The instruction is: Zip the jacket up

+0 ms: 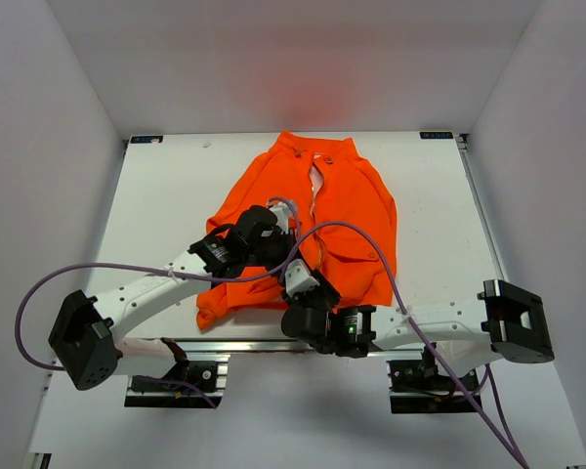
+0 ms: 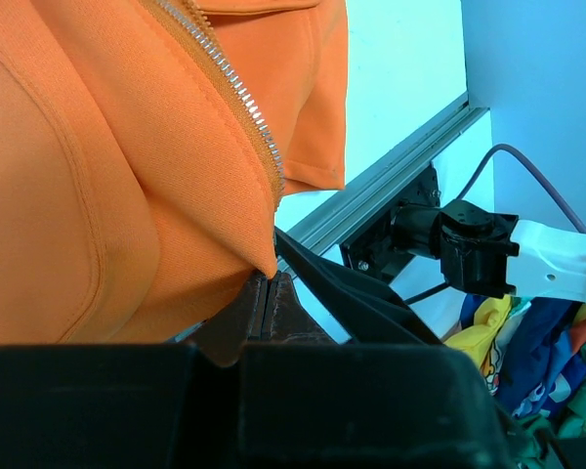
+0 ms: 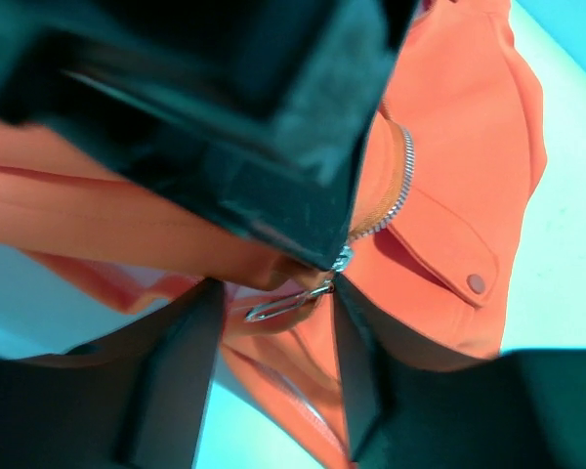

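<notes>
The orange jacket (image 1: 322, 210) lies flat on the white table, collar at the far end, the zipper (image 1: 314, 186) partly apart near the collar. My left gripper (image 1: 270, 233) is shut on the lower corner of one zipper edge (image 2: 262, 262); the metal teeth (image 2: 236, 90) run up from there. My right gripper (image 1: 300, 277) is just below it and open. In the right wrist view its gripper (image 3: 273, 285) straddles the silver zipper pull (image 3: 285, 301), which hangs from the slider (image 3: 342, 260), and touches neither finger. A snapped pocket flap (image 3: 449, 256) lies to the right.
The table's metal front rail (image 2: 391, 181) runs close in front of the held corner. A black arm mount (image 2: 459, 244) and a pile of colourful cloth (image 2: 527, 337) lie on its near side. White enclosure walls (image 1: 49, 147) stand on three sides.
</notes>
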`<state>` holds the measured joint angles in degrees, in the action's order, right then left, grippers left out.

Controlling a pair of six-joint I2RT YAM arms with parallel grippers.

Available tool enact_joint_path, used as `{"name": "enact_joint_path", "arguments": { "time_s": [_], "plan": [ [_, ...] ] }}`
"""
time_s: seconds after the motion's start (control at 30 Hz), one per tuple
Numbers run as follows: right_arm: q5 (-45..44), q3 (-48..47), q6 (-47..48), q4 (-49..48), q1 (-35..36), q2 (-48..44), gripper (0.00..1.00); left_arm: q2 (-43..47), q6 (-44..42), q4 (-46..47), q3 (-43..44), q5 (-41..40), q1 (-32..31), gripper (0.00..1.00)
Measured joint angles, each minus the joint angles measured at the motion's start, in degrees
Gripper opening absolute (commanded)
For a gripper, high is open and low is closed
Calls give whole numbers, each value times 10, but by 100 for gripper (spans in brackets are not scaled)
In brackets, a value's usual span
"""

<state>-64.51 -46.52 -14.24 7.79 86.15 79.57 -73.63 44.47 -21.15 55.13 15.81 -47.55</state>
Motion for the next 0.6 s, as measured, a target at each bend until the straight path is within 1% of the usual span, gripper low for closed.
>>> {"name": "enact_joint_path", "arguments": {
  "time_s": [0.03, 0.07, 0.13, 0.17, 0.23, 0.27, 0.37, 0.5, 0.6],
  "plan": [
    [-2, 3, 4, -6, -2, 0, 49, 0, 0, 0, 0, 0, 0, 0],
    [-3, 5, 7, -9, -3, 0, 41, 1, 1, 0, 0, 1, 0, 0],
    [-3, 6, 14, -15, -5, -1, 36, 1, 2, 0, 0, 1, 0, 0],
    [-2, 8, 16, -19, -6, -4, 29, 2, 2, 0, 0, 1, 0, 0],
    [4, 17, 21, -24, -6, -17, 21, 5, 3, 0, 0, 1, 0, 0],
    [7, 21, 23, -24, -7, -26, 13, 6, 3, 0, 0, 1, 0, 0],
    [28, 30, 26, -23, -8, -52, 4, 10, 5, 0, -1, 1, 0, 0],
    [70, 38, 28, -20, -15, -86, 4, 13, 5, 1, -1, 5, 0, 0],
    [117, 43, 28, -16, -30, -107, 1, 13, 5, 1, -1, 10, 0, 0]
  ]
}}
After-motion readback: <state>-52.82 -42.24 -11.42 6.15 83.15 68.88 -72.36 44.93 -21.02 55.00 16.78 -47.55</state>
